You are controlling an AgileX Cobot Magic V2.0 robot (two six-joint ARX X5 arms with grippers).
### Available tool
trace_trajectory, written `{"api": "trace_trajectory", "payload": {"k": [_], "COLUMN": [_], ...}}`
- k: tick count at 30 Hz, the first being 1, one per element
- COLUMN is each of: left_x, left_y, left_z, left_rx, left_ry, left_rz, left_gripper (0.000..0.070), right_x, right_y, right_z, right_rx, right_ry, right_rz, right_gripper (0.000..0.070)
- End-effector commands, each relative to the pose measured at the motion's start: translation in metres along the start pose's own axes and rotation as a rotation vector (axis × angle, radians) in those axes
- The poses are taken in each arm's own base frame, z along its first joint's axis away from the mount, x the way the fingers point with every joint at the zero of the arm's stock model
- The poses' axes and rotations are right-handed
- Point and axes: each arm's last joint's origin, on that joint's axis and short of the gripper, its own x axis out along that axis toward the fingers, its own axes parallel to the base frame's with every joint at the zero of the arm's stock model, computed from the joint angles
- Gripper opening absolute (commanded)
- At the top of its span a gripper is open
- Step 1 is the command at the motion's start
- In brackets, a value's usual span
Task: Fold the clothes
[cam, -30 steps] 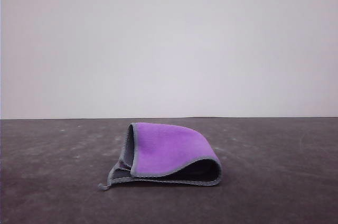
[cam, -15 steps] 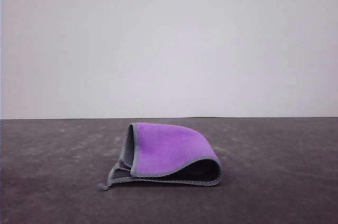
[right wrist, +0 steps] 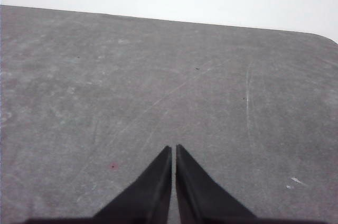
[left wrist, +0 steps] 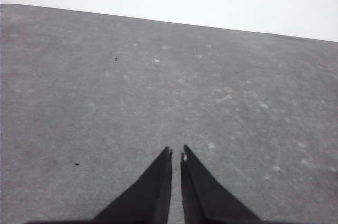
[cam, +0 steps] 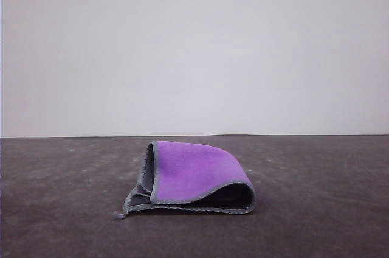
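The clothes (cam: pixel 193 176) lie folded over on the dark table in the front view, a little left of centre: a small cloth with its purple face up, a dark grey inside showing at the right fold, and light grey stitched edging. My left gripper (left wrist: pixel 176 152) is shut with nothing in it, over bare table. My right gripper (right wrist: pixel 174 148) is also shut and holds nothing, above bare table surface. In the wrist views the black fingers (left wrist: pixel 158 187) nearly touch at their tips.
The dark grey table (cam: pixel 316 209) stretches around the cloth, scuffed and speckled. Its far edge (right wrist: pixel 169 19) meets a plain white wall. A rounded table corner (right wrist: pixel 327 36) appears in the right wrist view.
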Motion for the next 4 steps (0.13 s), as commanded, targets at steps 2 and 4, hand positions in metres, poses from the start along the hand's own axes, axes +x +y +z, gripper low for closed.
{"api": "trace_trajectory", "payload": {"k": [2, 4], "left_x": [0.0018, 0.0018], "left_y": [0.0008, 0.0008], "left_z": [-0.0066, -0.0066], "left_rx": [-0.001, -0.001], "left_ry": [0.024, 0.024], "left_rz": [0.004, 0.004], "left_gripper": [0.0017, 0.0017], "right_x": [0.0003, 0.0003], "right_y": [0.0000, 0.0000], "right_z": [-0.0001, -0.0001], "right_rx": [0.011, 0.011], "right_ry": [-0.009, -0.009], "right_rz": [-0.001, -0.001], "right_gripper": [0.0012, 0.0012]}}
